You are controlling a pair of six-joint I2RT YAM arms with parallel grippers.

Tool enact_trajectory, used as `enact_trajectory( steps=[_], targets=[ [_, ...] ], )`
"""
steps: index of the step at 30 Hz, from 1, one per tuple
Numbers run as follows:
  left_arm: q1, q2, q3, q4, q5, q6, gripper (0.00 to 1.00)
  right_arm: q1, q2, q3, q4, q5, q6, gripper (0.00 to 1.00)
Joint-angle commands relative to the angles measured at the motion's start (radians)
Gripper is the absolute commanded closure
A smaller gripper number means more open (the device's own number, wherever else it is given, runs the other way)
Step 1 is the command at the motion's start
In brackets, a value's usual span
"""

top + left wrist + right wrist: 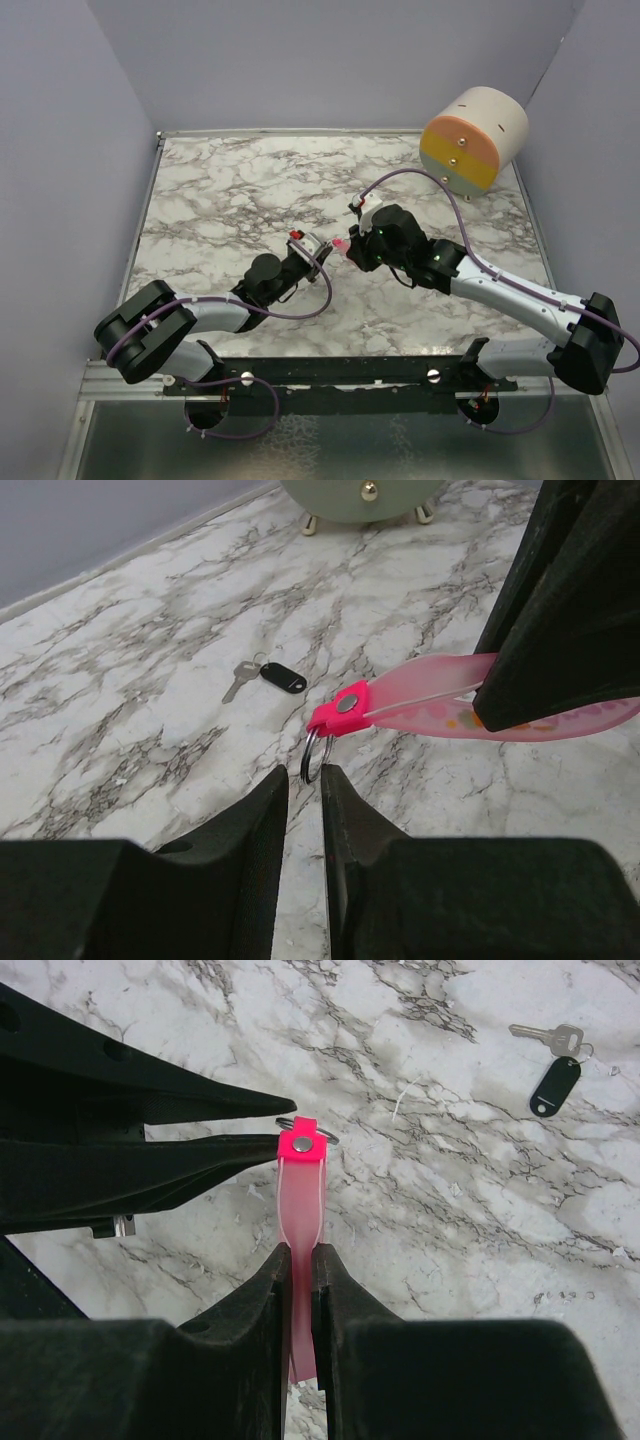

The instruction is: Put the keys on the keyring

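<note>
One slip is feared: with the keyring [300, 1195] pinched by its strip in the right hand [300, 1252] and its ring [312, 756] met by the nearly closed left hand [304, 773], whose grip cannot be told, the strip could be tugged free, while the key [268, 676] is seen lying well apart on the far tabletop [120, 690].

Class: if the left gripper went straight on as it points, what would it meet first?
Probably the metal ring of the keyring, just ahead of the left gripper; the right gripper holds its strip.
</note>
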Motion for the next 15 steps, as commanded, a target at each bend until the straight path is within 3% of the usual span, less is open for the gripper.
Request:
enact_trajectory(
  steps=[1,8,15],
  targets=[
    [-0.006,0.012,0.024,0.049,0.071,0.001,0.79,0.007,-0.001,0.019,-0.007,-0.022,0.008,0.88],
    [-0.007,0.021,0.025,0.054,0.09,0.005,0.99,0.007,0.004,0.022,-0.007,-0.024,0.008,0.88],
    [-0.007,0.029,0.023,0.056,0.105,0.001,1.0,0.007,0.008,0.038,-0.014,-0.014,0.008,0.88]
  ],
)
